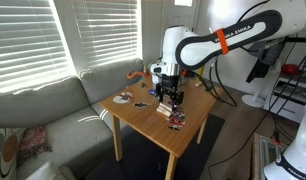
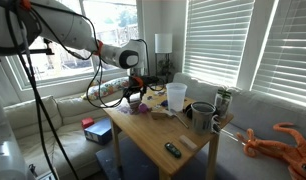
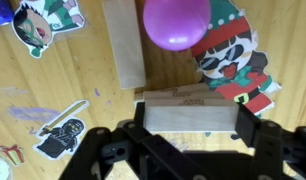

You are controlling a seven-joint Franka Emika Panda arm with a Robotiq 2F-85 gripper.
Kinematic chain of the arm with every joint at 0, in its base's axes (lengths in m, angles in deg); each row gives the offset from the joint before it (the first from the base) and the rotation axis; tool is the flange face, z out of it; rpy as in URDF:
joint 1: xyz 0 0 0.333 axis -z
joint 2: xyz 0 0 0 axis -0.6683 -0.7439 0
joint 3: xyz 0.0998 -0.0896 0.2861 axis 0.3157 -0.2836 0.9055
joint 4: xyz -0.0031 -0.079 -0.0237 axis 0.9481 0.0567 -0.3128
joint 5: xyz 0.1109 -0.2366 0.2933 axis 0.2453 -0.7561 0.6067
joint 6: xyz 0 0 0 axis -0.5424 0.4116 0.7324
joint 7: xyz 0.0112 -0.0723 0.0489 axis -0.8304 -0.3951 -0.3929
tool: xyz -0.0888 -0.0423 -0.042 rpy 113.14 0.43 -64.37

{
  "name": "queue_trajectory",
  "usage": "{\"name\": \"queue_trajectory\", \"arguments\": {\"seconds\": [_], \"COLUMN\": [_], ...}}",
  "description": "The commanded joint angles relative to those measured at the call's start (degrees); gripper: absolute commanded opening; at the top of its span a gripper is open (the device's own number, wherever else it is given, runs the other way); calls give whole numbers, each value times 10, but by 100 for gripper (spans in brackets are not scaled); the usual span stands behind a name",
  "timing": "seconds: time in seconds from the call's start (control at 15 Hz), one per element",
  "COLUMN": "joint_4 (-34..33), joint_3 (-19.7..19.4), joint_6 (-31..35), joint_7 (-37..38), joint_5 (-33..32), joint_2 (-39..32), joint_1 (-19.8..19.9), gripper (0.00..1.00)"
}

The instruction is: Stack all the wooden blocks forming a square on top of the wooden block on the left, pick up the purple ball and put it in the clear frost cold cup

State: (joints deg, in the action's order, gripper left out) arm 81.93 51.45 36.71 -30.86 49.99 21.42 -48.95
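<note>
**Wrist view, left to right.** Several stickers [image 3: 38,22] lay flat on the table [image 3: 93,95] at the left and played no part in the task. Beside them, the far wooden block [image 3: 123,45] lay flat with its long axis pointing away from the camera. The purple ball [image 3: 175,22] rested on the tabletop just beside this block's right edge, seemingly touching it, and it hid part of an elf sticker [image 3: 233,70] further right.

Below these, the near wooden block [image 3: 188,113] lay crosswise between the 2 fingers of the gripper [image 3: 190,128]. The jaws stood about 1 block-length apart, with 1 finger [image 3: 255,140] at each end. The view did not show whether they pressed on the block or only bracketed it. Taking the block by its ends probably kept the fingers clear of the far block and the ball, which lay beyond its long side.

**Exterior views.** The gripper [image 1: 170,98] hung low over the table [image 1: 158,130], wrist vertical, a posture suited to a top-down pick. The frosted cup [image 2: 176,96] stood upright to the right of the gripper [image 2: 136,95], near it but apart, its mouth open for a drop from above.

**Stage, as judged.** Block stacking was in hand. The ball was not yet in the cup.
</note>
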Motion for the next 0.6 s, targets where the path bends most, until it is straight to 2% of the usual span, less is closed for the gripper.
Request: {"name": "queue_trajectory", "arguments": {"seconds": [0.0,0.2,0.27,0.33,0.53], "joint_4": [-13,-14,-13,-12,-8], "joint_3": [10,11,11,12,11], "joint_6": [-8,-11,-11,-11,-8], "joint_7": [13,14,18,17,21], "joint_5": [-13,-17,-19,-20,-30], "joint_2": [-8,-9,-9,-8,1], "joint_1": [6,6,6,6,7], "gripper": [59,59,73,96,100]}}
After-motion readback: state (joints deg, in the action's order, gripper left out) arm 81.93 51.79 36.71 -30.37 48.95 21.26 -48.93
